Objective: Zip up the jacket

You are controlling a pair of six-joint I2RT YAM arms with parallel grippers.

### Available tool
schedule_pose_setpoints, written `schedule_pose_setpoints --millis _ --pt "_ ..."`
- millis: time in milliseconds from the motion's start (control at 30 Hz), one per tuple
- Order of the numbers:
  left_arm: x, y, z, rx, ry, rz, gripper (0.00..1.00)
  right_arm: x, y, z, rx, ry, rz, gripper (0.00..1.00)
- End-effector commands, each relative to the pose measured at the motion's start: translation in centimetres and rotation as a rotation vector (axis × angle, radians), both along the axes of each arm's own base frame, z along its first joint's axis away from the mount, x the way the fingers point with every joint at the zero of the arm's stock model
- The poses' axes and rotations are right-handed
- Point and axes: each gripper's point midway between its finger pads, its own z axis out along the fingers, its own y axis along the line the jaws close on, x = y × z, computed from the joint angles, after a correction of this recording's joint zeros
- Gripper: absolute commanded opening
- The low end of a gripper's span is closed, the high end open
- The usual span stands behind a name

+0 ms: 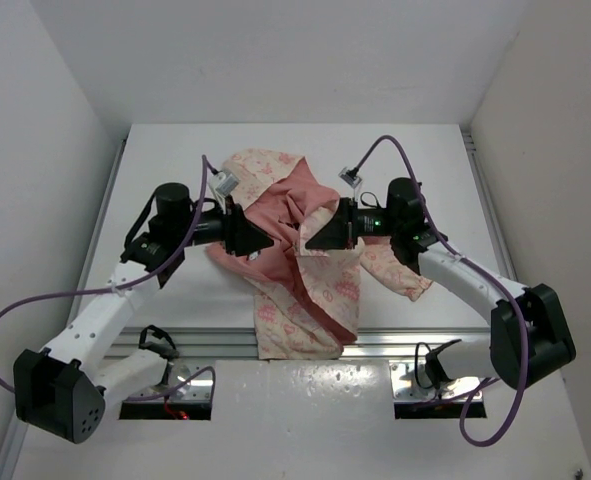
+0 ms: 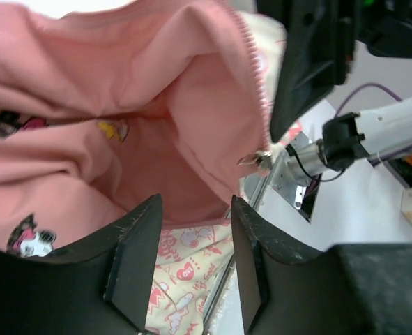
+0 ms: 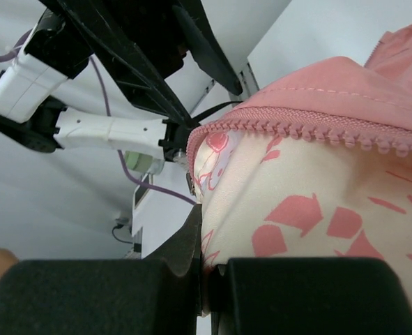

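White tabletop (image 1: 175,160) | jacket (image 1: 315,290) laid open, zipper (image 3: 310,125) not yet joined | left fingers (image 2: 132,258) held apart, empty | right fingers (image 3: 87,293) clamped on jacket edge

My two arms bend inward from either side with their tips nearly meeting (wrists roughly level), my left claw (image 1: 263,243) with fingers spread apart and my right claw (image 1: 311,240) pinched tight on the jacket (image 3: 310,209).
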Motion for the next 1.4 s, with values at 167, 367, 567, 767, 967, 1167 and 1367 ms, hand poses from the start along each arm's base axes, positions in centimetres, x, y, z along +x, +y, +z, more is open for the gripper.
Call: schedule_pose_setpoints --millis 167,367,567,767,967,1167,1367 --pt "-3.4 -3.5 5.8 -0.111 -0.274 -0.241 0.29 -2.3 0.5 3.1 0.077 -0.214 0.132 0.0" --pt "-4.1 -4.5 6.8 -0.125 -0.303 -0.299 0.29 -2.4 0.5 3.4 0.08 -0.245 0.139 0.0" --pt "-4.6 -5.4 5.6 -0.114 -0.262 -0.339 0.29 -2.4 0.7 4.1 0.087 -0.265 0.148 0.0" --pt "-5.4 -5.7 4.5 -0.093 -0.245 -0.368 0.29 -2.1 0.8 4.7 0.095 -0.276 0.138 0.0" --pt "-6.4 -5.8 3.6 -0.082 -0.229 -0.4 0.28 -1.7 1.0 5.6 0.103 -0.288 0.127 0.0" --pt "-4.7 -4.7 5.5 -0.029 -0.331 -0.283 0.36 -2.6 1.1 5.5 0.1 -0.322 0.165 0.0" --pt "-3.4 -4.2 7.9 -0.04 -0.373 -0.228 0.43 -3.7 0.9 3.7 0.058 -0.33 0.181 0.0"
